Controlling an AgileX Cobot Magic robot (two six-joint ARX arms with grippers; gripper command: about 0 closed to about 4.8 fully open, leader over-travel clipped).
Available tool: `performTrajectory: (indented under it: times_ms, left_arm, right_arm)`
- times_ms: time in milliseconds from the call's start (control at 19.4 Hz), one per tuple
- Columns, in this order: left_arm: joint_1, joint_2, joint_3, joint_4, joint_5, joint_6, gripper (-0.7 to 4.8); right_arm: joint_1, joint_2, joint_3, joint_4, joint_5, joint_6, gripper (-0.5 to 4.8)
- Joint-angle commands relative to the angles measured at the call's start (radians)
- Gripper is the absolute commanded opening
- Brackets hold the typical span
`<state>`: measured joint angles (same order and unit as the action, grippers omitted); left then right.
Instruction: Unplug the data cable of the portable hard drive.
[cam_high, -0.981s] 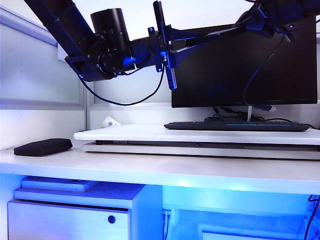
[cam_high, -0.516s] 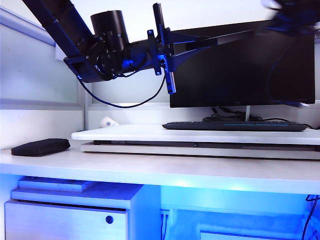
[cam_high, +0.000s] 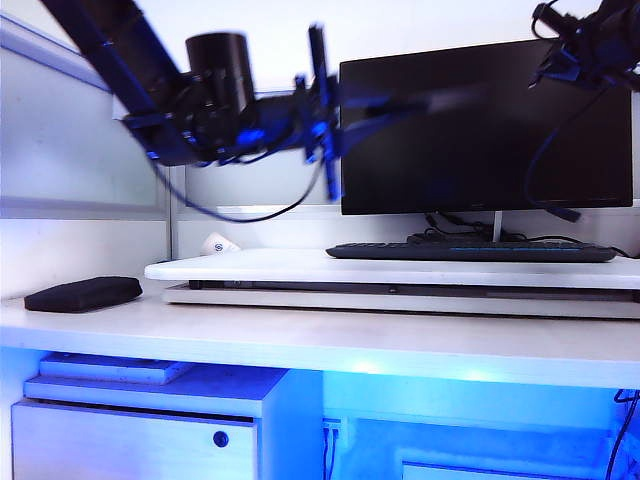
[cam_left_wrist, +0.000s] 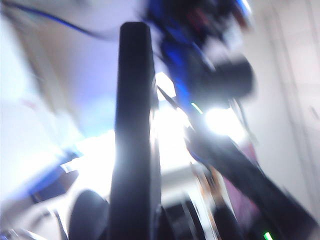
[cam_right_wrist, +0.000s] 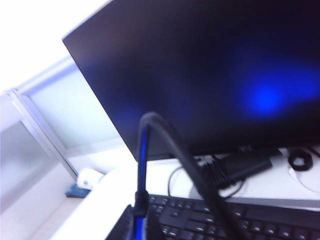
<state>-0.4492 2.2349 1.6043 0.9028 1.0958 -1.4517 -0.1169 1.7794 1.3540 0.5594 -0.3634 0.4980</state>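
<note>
The portable hard drive (cam_left_wrist: 132, 125) is a flat black slab seen edge-on, clamped in my left gripper (cam_left_wrist: 132, 220), which is shut on it. In the exterior view the drive is a blurred dark strip (cam_high: 430, 99) held high before the monitor. The data cable (cam_right_wrist: 150, 120) arches up out of my right gripper (cam_right_wrist: 141, 220), which is shut on it. From the right hand (cam_high: 600, 45) at the top right, the data cable (cam_high: 530, 160) hangs in a loop. Its pale-tipped plug (cam_high: 568, 214) dangles free, well apart from the drive.
A black monitor (cam_high: 490, 120) stands at the back with a black keyboard (cam_high: 470, 252) on a raised white board (cam_high: 260, 268). A soft black pouch (cam_high: 85, 293) lies on the desk at the left, a white roll (cam_high: 220, 244) behind the board. Drawers sit below.
My right arm has drawn back to the right with the cable, and the hanging plug swung right with it. The left hand tipped, bringing the drive from slanting up to about level.
</note>
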Motion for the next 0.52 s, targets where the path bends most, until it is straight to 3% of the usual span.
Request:
performTrajectory:
  times_ms: [52,206,258,310,361,413,516]
  left_arm:
    - [0.053,-0.007,0.002,-0.097,-0.119,0.087,-0.06]
    - [0.113,-0.007,0.002,-0.140,-0.159,0.091,-0.06]
    - [0.126,-0.007,0.002,-0.140,-0.153,0.087,-0.06]
    - [0.129,-0.007,0.002,-0.141,-0.149,0.084,-0.06]
    - [0.132,-0.007,0.002,-0.142,-0.155,0.083,-0.06]
    - [0.132,-0.007,0.002,-0.156,-0.172,0.084,-0.06]
    - [0.133,-0.007,0.002,-0.214,-0.245,0.097,-0.06]
  right_arm:
    - [-0.011,0.026,0.019,-0.004,0.016,-0.040,-0.01]
    - [-0.025,0.085,0.036,-0.012,0.051,-0.033,0.00]
    - [-0.031,0.100,0.036,-0.010,0.080,-0.031,0.30]
    - [-0.031,0.116,0.036,-0.006,0.121,-0.031,1.05]
    - [-0.031,0.129,0.036,-0.010,0.156,-0.028,2.37]
    - [-0.031,0.135,0.037,-0.017,0.162,-0.026,3.05]
    - [-0.031,0.135,0.040,-0.098,0.163,-0.026,3.80]
